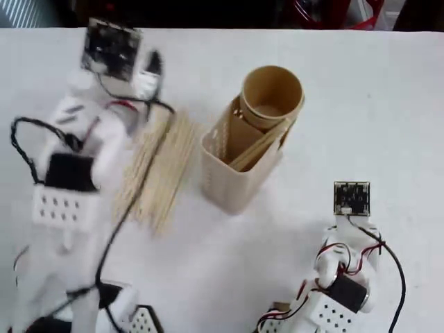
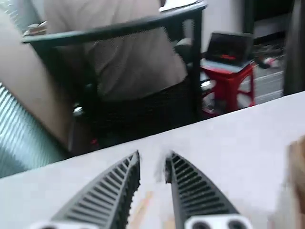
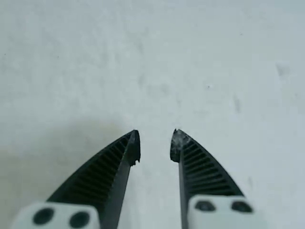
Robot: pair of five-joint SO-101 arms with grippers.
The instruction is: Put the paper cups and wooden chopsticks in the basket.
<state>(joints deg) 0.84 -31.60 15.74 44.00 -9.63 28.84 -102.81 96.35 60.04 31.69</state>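
Paper cup (image 1: 272, 97) stands in the basket (image 1: 232, 182) at table centre. The loose wooden chopsticks (image 1: 156, 170) lie at the basket's nine o'clock. The left gripper (image 2: 153, 157) and the right gripper (image 3: 155, 138) are both narrowly parted and empty.

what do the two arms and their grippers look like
Both arms are white shells with black motor blocks. The left arm carries looping black cables and a red wire; the right arm has red and black wires. Each wrist bears a black circuit board. The left gripper and right gripper have dark ridged fingers tapering to points, on white bases with holes.
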